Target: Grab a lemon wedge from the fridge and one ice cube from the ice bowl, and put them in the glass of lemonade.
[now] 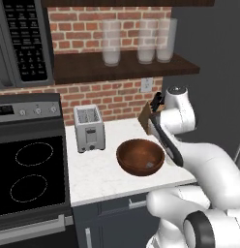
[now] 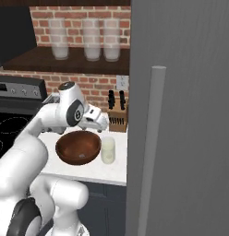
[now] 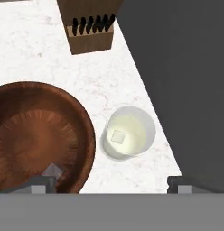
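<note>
The fridge is standing closed, so the lemon wedge is apparently still to fetch. On the table, beside the bowl, the glass is holding an ice cube. The tool is hanging wide, gripping nothing.

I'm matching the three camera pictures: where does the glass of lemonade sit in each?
Left base view: hidden behind the arm.
Right base view: glass of lemonade at centre, right of the ice bowl.
Hand view: glass just right of centre, a cube floating inside.
Shared landmark: the ice bowl beside it.
</note>
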Available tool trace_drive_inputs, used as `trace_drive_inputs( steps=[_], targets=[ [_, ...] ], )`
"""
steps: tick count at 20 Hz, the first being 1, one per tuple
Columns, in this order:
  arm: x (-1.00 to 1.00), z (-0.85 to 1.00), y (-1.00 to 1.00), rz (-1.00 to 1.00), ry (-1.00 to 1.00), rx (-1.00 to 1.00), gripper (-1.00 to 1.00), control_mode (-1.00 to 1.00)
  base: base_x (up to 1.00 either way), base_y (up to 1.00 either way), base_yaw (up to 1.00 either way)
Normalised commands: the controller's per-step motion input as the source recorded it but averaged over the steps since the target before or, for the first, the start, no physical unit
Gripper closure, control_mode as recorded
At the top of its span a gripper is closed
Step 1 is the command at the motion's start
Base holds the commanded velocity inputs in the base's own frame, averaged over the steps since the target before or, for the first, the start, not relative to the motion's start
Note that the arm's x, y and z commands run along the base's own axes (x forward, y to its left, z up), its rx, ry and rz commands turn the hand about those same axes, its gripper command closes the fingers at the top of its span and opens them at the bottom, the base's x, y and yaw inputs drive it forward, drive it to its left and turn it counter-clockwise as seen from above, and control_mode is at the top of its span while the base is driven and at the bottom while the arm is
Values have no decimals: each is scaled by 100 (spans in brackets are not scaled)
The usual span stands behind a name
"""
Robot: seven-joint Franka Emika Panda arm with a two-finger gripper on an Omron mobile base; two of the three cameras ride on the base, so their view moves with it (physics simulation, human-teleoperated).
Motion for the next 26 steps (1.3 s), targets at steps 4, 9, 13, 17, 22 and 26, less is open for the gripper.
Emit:
trace_drive_inputs(
  steps=[4,9,13,17,22,26],
  targets=[
    [-80,35,46,4,10,3,-100,-100,0,0,0],
    [-58,12,4,4,7,11,-100,-100,0,0,0],
    [-3,0,0,0,0,3,-100,-100,0,0,0],
    [-73,0,-5,7,-4,0,-100,100,-25,-2,3],
    [0,0,0,0,0,0,-100,100,-100,-15,9],
    [0,0,0,0,0,0,-100,100,-92,-31,3]
  ],
)
